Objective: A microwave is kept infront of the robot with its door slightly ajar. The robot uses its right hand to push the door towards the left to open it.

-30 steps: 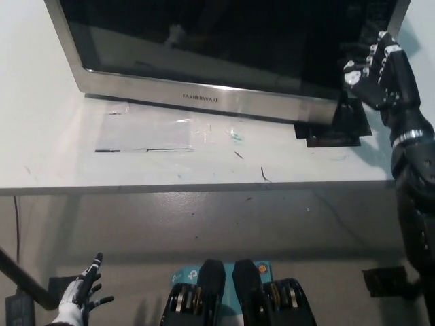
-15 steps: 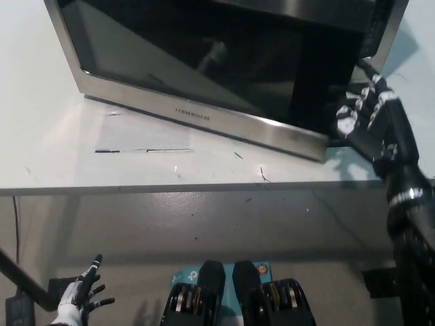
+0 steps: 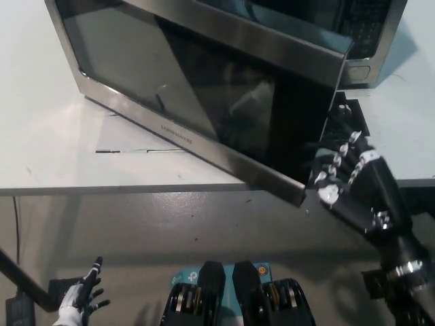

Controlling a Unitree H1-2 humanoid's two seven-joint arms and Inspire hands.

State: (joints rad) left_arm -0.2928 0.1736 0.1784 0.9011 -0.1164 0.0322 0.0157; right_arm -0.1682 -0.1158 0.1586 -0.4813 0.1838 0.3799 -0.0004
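The stainless microwave (image 3: 367, 34) stands on the white table (image 3: 47, 163). Its door (image 3: 204, 102), dark glass in a steel frame, is swung well out; its free edge hangs past the table's front edge. My black right hand (image 3: 346, 180) is open with fingers spread, its fingertips (image 3: 325, 178) against the inner side of the door's free edge. My white left hand (image 3: 80, 299) rests open at the bottom left, far below the table.
The microwave's control panel (image 3: 363, 24) shows at the top right. A strip of clear tape (image 3: 143, 149) lies on the table under the door. Grey floor (image 3: 204, 224) lies below the table edge.
The door has swung much wider towards the left and out over the table's edge. My right hand has followed it down and towards me. The left hand has stayed put.
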